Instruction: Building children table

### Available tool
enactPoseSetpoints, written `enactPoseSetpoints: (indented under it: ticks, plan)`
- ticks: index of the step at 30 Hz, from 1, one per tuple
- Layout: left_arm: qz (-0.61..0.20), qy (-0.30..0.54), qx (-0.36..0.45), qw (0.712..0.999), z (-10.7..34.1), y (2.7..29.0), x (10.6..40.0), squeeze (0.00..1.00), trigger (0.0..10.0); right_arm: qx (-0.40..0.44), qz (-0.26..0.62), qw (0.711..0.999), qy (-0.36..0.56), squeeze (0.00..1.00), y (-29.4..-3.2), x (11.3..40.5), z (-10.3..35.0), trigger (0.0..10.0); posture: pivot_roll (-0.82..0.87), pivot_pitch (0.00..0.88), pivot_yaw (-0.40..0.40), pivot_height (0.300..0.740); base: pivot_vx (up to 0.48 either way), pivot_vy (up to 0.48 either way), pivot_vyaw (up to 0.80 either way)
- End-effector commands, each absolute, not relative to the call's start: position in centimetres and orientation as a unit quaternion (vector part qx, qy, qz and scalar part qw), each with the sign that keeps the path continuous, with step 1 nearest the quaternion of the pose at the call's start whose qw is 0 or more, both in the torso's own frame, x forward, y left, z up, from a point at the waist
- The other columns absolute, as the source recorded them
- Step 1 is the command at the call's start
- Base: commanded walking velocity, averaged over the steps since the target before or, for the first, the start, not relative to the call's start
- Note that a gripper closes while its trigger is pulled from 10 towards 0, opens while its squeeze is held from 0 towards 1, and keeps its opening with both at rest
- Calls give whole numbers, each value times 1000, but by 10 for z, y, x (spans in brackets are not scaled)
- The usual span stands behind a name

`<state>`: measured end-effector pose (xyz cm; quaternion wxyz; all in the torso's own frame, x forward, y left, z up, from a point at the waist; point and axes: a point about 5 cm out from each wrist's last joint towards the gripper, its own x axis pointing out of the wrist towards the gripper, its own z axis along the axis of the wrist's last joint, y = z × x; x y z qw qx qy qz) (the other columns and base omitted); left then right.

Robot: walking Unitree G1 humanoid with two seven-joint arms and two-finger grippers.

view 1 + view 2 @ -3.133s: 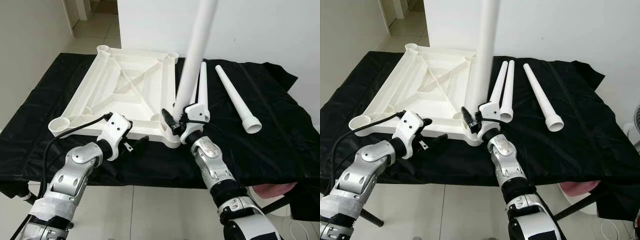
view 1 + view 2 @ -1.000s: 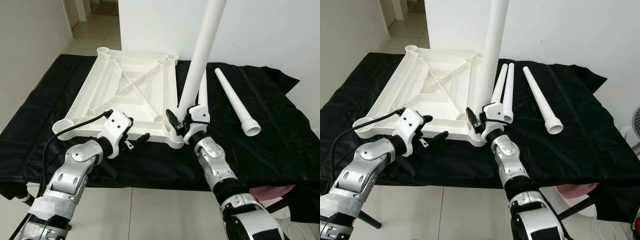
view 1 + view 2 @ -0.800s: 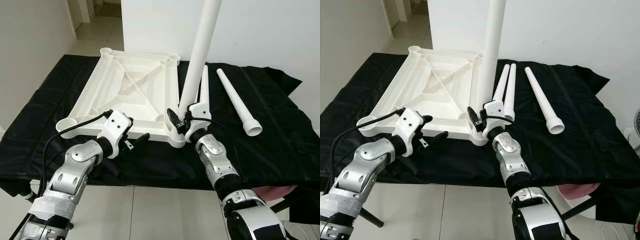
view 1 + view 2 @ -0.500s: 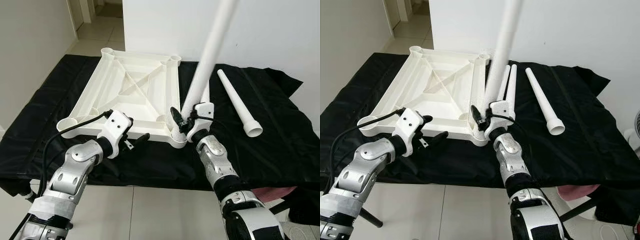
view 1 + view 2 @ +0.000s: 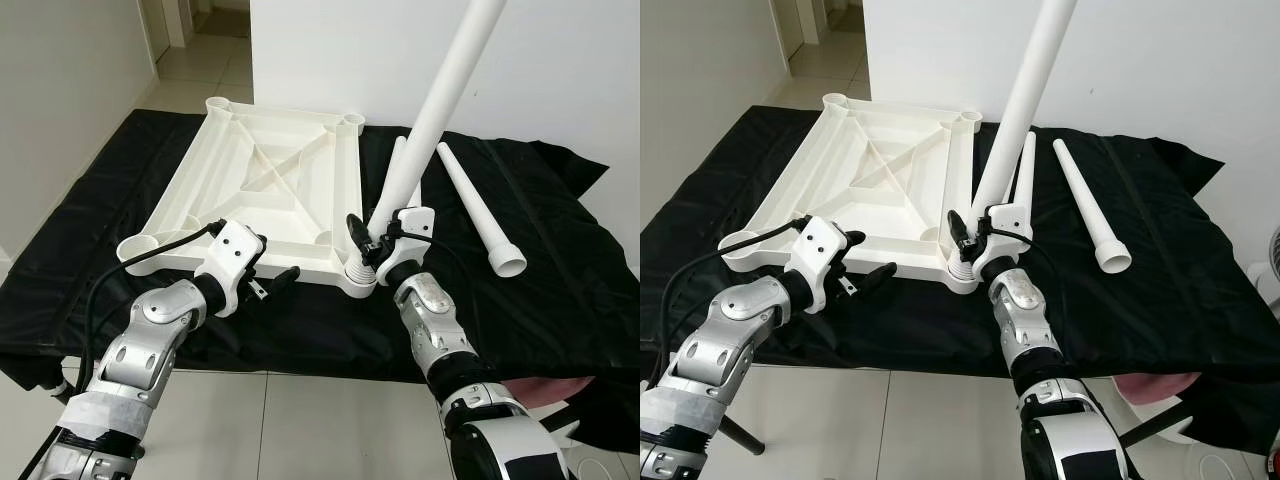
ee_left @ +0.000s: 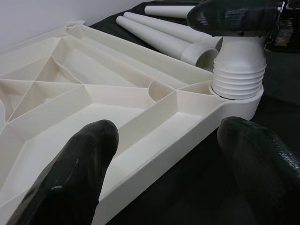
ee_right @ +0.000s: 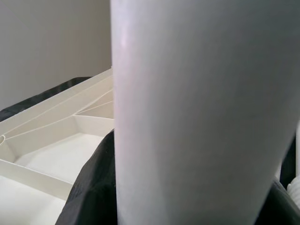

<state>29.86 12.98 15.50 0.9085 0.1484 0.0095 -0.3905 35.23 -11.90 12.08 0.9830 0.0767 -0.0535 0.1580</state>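
Left claw (image 5: 268,285): fingers spread open, holding nothing, straddling the near edge of the inverted white tabletop (image 5: 262,190). Right claw (image 5: 366,243): closed around the base of the white leg (image 5: 430,120), apparently seated in the near-right corner socket (image 5: 358,275) and leaning right. Beyond, three loose legs (image 5: 1087,203) lie on the black-draped worktop (image 5: 560,290).
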Motion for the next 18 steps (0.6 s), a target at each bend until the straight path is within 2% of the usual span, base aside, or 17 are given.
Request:
enactPoseSetpoints:
  ticks: [1, 7, 13, 18]
  plan:
    - [-379, 6, 150, 913, 158, 130, 301, 0, 10000, 81, 83, 991, 62, 0, -146, 333, 67, 10000, 44, 19, -25, 740, 0, 0, 0]
    - [-380, 5, 151, 913, 158, 130, 301, 0, 10000, 79, 87, 992, 55, 0, -145, 332, 67, 10000, 45, 18, -27, 740, 0, 0, 0]
    - [-378, 4, 151, 914, 158, 130, 301, 0, 10000, -13, 143, 989, 28, 0, -131, 326, 69, 10000, 44, 13, -29, 740, 0, 0, 0]
    - [-377, 4, 151, 914, 159, 130, 301, 0, 10000, -25, 153, 988, 29, 0, -129, 324, 68, 10000, 44, 12, -30, 740, 0, 0, 0]
